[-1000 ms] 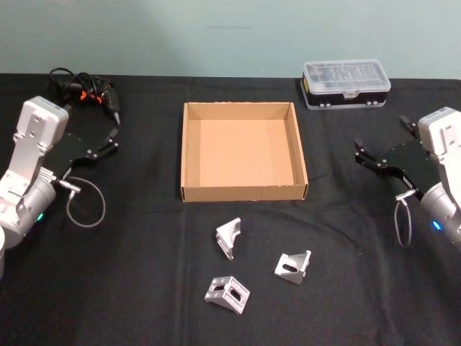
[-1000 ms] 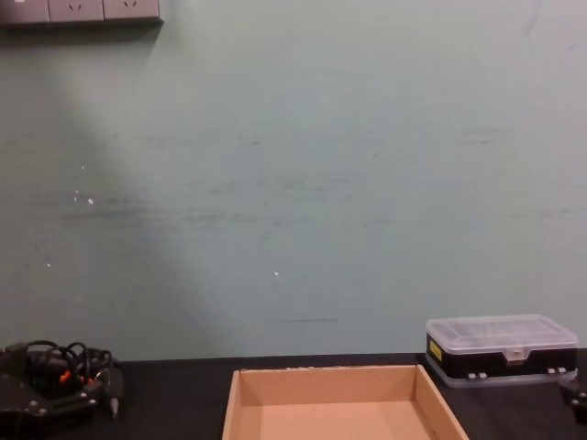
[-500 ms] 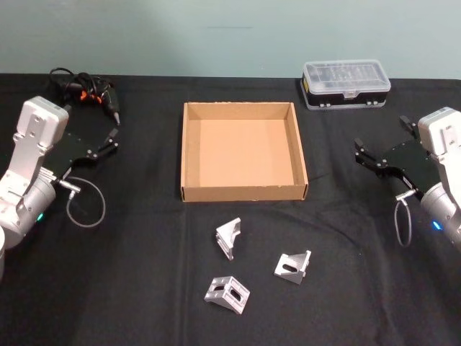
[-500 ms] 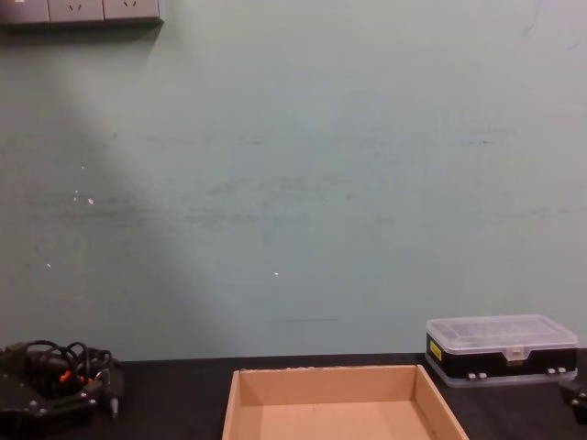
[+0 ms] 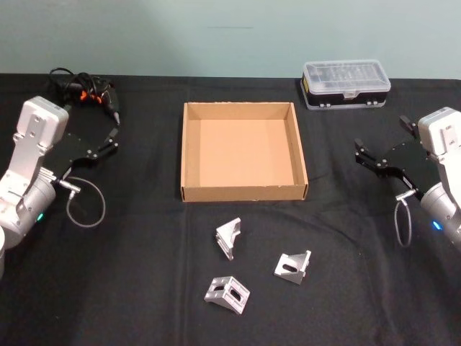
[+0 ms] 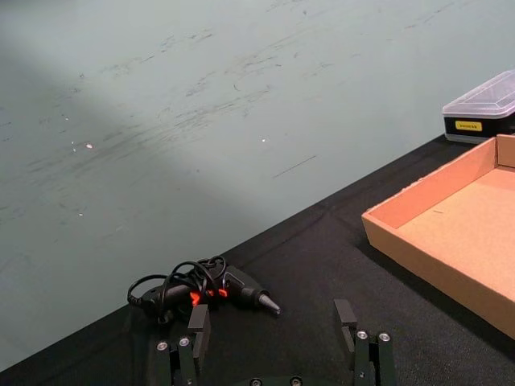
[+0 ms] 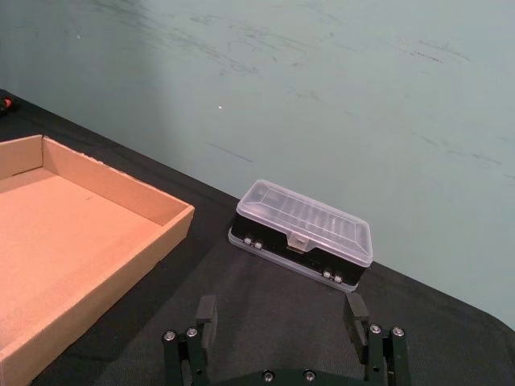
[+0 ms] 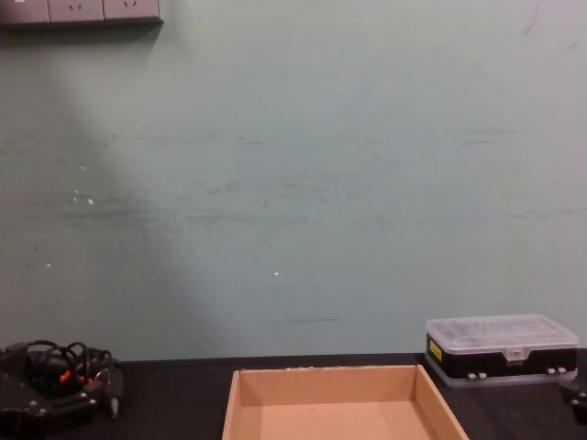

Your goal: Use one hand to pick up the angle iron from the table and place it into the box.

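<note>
Nothing has moved: the left gripper (image 6: pixel 271 322) and the right gripper (image 7: pixel 280 314) stay wide open and empty, and the metal brackets (image 5: pixel 228 237) still lie outside the box (image 5: pixel 243 192).

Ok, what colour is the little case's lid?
Clear plastic lid over a small black case; best in right wrist view.

2 boxy silver-grey arms (image 5: pixel 29 155) carry black tools (image 5: pixel 112 142) and looped cables (image 5: pixel 104 207)

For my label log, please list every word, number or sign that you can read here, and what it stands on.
Yellow label on the front of the black case: dark print, too small to read.
No other writing can be made out.
</note>
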You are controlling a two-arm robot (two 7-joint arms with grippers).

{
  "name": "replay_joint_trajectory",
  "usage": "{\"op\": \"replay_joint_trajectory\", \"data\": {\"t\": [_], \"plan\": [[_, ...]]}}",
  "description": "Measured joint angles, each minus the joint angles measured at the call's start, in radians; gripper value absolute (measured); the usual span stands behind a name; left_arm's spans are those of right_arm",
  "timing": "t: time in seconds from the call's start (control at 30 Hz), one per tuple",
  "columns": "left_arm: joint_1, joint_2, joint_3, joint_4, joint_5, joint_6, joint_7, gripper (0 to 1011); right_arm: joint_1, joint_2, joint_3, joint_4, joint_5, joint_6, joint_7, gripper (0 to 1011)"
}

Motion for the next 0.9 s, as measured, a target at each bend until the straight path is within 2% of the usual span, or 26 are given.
{"op": "replay_joint_trajectory", "data": {"t": [0.63,0.8,0.9], "plan": [[0.000,0.000,0.000,0.000,0.000,0.000,0.000,1000,0.000,0.000,0.000,0.000,0.000,0.000,0.000,1004],[0.000,0.000,0.000,0.000,0.000,0.000,0.000,1000,-0.012,0.000,0.024,-0.028,0.007,0.002,0.009,1004],[0.000,0.000,0.000,0.000,0.000,0.000,0.000,1000,-0.027,0.010,0.044,-0.070,0.023,0.018,0.032,1004]]}}
